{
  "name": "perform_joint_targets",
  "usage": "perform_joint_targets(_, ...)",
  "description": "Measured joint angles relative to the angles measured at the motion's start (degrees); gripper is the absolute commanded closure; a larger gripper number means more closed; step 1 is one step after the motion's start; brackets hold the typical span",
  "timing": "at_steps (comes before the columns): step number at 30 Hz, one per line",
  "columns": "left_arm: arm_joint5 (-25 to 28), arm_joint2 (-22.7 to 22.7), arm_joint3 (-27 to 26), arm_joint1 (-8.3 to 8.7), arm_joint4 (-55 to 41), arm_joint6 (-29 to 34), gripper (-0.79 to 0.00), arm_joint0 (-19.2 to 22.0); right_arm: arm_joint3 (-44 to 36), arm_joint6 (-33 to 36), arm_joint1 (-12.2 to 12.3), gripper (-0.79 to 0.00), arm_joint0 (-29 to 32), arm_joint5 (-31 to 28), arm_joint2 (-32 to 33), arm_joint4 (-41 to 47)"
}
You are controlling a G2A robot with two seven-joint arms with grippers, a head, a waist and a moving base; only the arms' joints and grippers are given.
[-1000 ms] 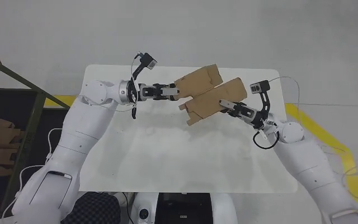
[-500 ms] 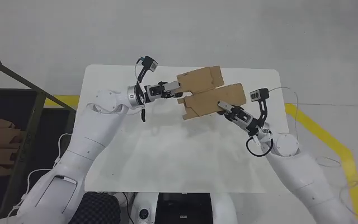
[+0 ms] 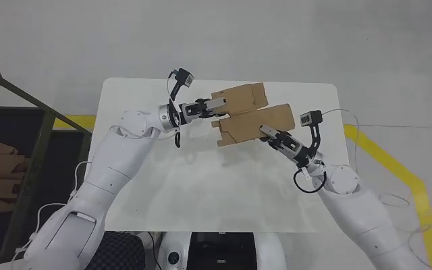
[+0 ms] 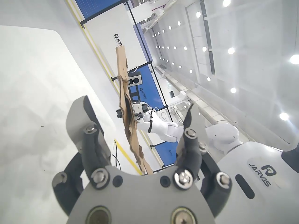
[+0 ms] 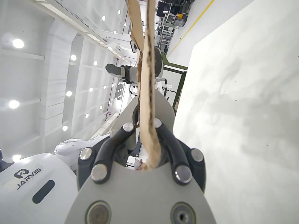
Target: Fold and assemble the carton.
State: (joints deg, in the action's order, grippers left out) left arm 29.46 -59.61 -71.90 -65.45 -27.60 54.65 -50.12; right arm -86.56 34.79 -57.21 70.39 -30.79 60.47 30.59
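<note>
- White table (image 3: 202, 196) in a bright hall; the carton (image 3: 246, 113) is held off it, upper middle of the top view;
- Task early, I judge: the carton is flat, two offset panels, no box shape yet, all folding left;
- Right hand (image 5: 147, 108) clamped on the carton's lower-right edge; left hand (image 4: 137, 108) at its left end, spread apart, sheet edge between, not pinched.

Your carton (image 3: 253, 123) is matt corrugated cardboard, rough at the edges. You see a smooth matt worktop (image 3: 202, 196) and dull metal fingers (image 4: 79, 115).
</note>
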Motion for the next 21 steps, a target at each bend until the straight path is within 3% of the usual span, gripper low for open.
perform_joint_targets(6, -0.49, 0.01, 0.43, -0.26, -0.89, 0.00, 0.000, -0.06, -0.29, 0.01, -0.33, -0.003, 0.59, 0.12, 0.58, -0.29)
perform_joint_targets(8, -0.45, 0.04, 0.67, -0.34, -0.95, 0.05, 0.000, 0.02, -0.44, 0.02, -0.40, -0.785, 0.80, 0.08, 0.87, -0.56)
perform_joint_targets(16, -1.11, -1.55, 1.37, -0.18, -1.31, 1.70, 0.000, 0.58, 1.27, 0.53, -0.48, -0.785, 0.77, -4.29, 3.89, -1.98)
perform_joint_targets(21, -2.83, -4.14, 1.06, 0.64, -2.62, 7.40, 0.000, 0.93, 5.52, 5.56, -0.38, -0.785, -1.68, -8.79, 5.53, -3.70)
